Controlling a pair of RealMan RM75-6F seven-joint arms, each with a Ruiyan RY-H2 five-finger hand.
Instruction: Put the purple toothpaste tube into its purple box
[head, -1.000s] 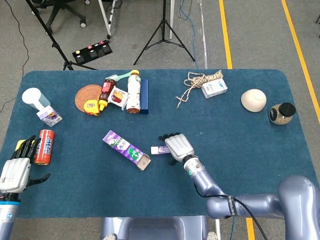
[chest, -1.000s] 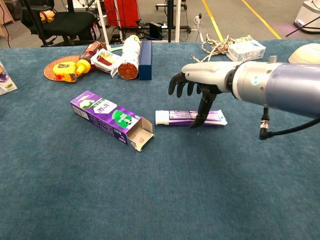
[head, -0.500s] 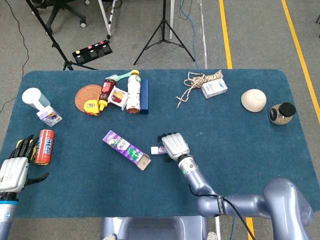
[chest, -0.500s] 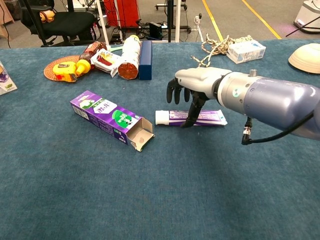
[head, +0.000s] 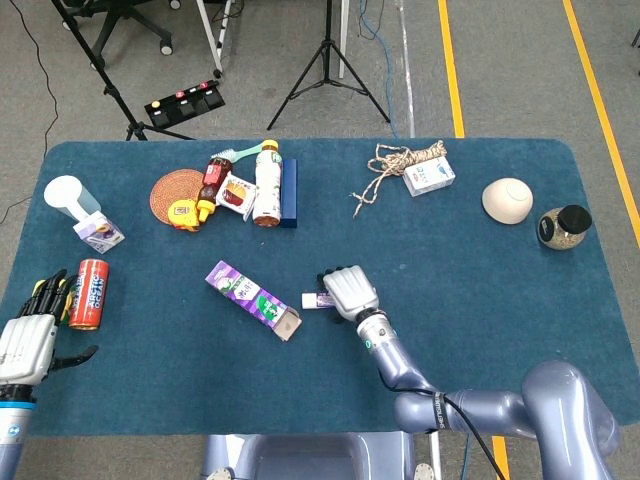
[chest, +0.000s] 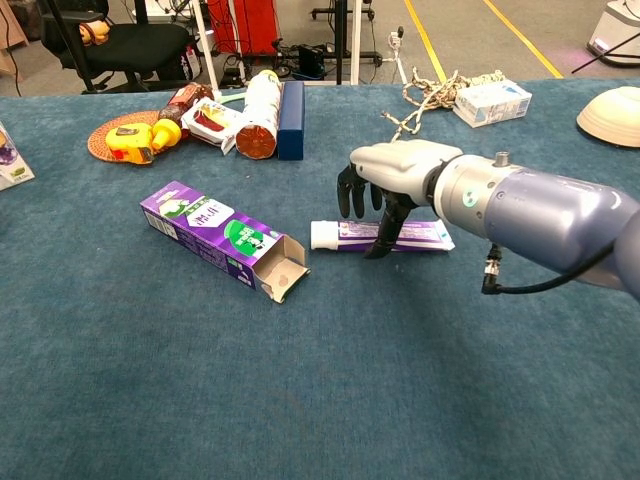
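The purple toothpaste tube (chest: 343, 235) lies flat on the blue table, white cap to the left; only its cap end (head: 315, 299) shows in the head view. My right hand (chest: 392, 178) (head: 347, 289) hovers right over it. The thumb comes down at the tube's near edge and the fingers hang curled above its far side, with no grip closed. The purple box (chest: 212, 232) (head: 247, 291) lies just left of the tube, its open flap end facing the cap. My left hand (head: 29, 340) hovers open at the table's near left corner, holding nothing.
A red can (head: 90, 293) lies beside my left hand. At the back left lie a bottle (head: 266, 183), a blue box (head: 289, 192), a tape measure (head: 183, 213) and a woven coaster (head: 170, 190). A rope (head: 395, 165), a small carton (head: 429, 176), a bowl (head: 507, 200) and a jar (head: 564, 226) sit at the back right.
My right hand has shifted left along the tube and sunk lower over it. The tube, the box and the left hand have stayed where they were.
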